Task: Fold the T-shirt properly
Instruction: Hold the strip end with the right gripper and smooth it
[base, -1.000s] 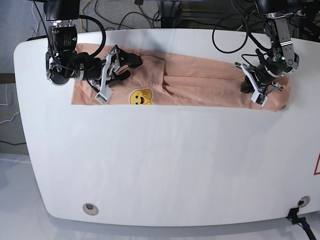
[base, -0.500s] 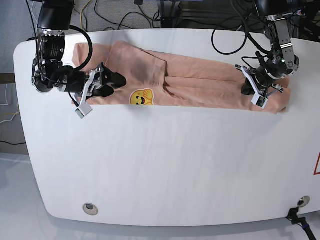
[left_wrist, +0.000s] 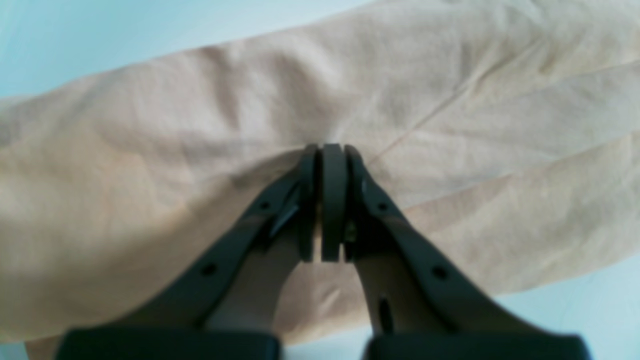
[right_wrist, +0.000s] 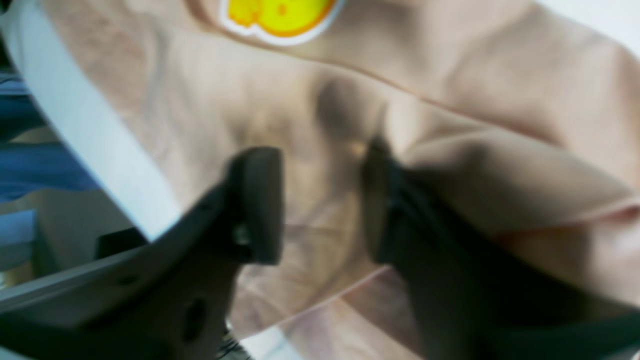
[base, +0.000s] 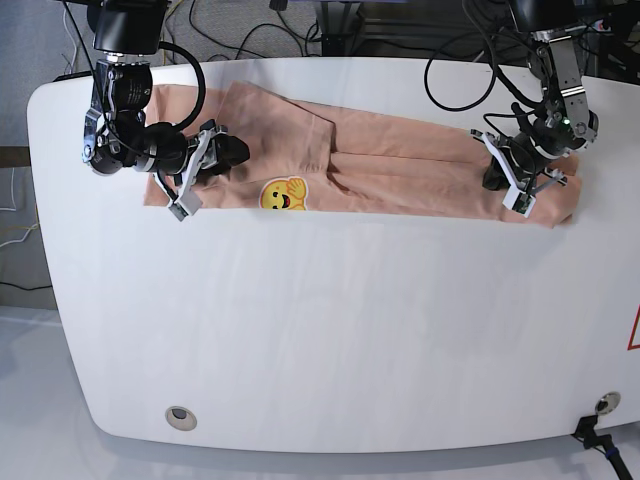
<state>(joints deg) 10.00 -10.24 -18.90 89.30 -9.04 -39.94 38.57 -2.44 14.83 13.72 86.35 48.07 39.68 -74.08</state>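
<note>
The T-shirt lies as a long folded band along the far side of the white surface, smiley print facing up. The left pincer is pinched on a ridge of cloth at one end. The right pincer stands apart over the other end, seemingly gripping nothing, though that view is blurred. The cloth looks light, limp and crease-prone, so it is best taken at hems or fold edges.

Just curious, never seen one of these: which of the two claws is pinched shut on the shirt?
The left gripper, at the right in the base view: its jaws are pressed together on the T-shirt. The right gripper, near the smiley print, shows a gap.
</note>
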